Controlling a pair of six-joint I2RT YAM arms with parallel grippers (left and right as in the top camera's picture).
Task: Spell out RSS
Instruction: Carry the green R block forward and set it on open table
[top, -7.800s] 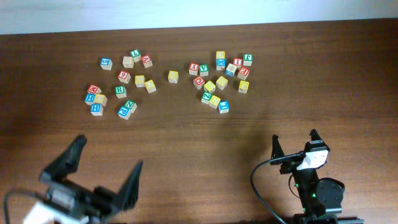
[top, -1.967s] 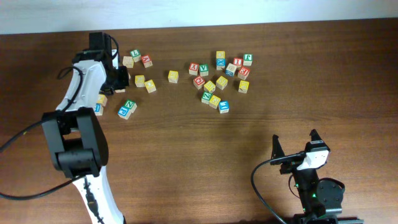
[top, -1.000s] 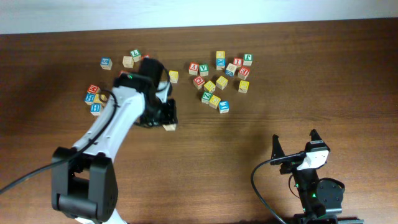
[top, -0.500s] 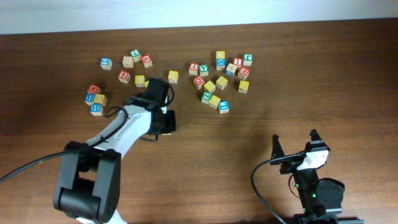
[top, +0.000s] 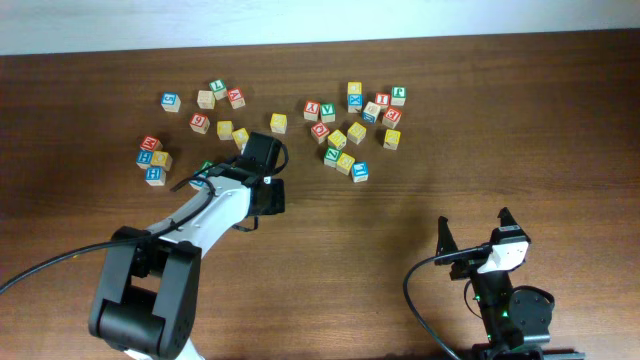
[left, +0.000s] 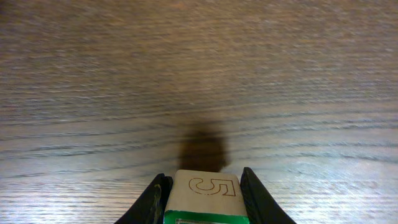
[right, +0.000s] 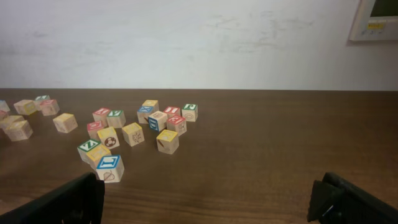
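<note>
My left gripper (top: 268, 196) is shut on a small wooden cube (left: 206, 194) with a green-and-white face toward the camera. Its bare wooden face shows an outlined 5. In the left wrist view the black fingers (left: 254, 198) press both sides of the cube, low over the bare wood, and its shadow falls just ahead. From overhead the gripper hides the cube. Yellow-faced cubes (top: 278, 122) (top: 356, 132) lie among the scattered cubes; their letters are too small to read. My right gripper (top: 475, 232) (right: 211, 205) stands open near the front right, holding nothing.
A left group of cubes (top: 153, 158) and a right group of cubes (top: 371, 110) (right: 133, 133) lie along the far half of the brown wooden table (top: 420, 190). The cubes have red, blue, green and yellow faces. A white wall (right: 186, 43) rises behind the table.
The left arm reached the left group, closed on the green-faced cube and carried it to the table's middle. In the last half second it barely shifted. The right arm stayed still.
</note>
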